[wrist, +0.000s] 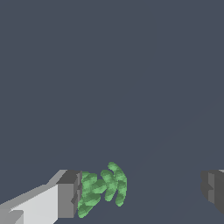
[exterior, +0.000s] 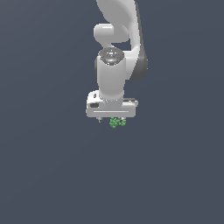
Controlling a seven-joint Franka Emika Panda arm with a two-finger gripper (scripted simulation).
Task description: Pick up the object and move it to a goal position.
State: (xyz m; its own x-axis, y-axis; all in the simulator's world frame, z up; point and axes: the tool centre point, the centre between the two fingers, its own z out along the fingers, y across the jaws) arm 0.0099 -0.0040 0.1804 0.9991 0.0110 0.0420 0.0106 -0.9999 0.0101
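Observation:
The object (exterior: 117,122) is a tiny bright green bumpy clump showing just under the white hand of the arm in the exterior view. In the wrist view the object (wrist: 103,188) lies between the two fingers, right against one grey pad (wrist: 68,194). A wide gap separates it from the other pad (wrist: 213,188). My gripper (wrist: 140,192) is open, with its jaws standing far apart around the clump. In the exterior view my gripper (exterior: 114,120) is mostly hidden under the hand, and its fingers barely show.
A plain dark grey-blue surface (exterior: 52,175) fills both views. The white arm (exterior: 114,65) rises above the hand in the exterior view. No goal marker shows.

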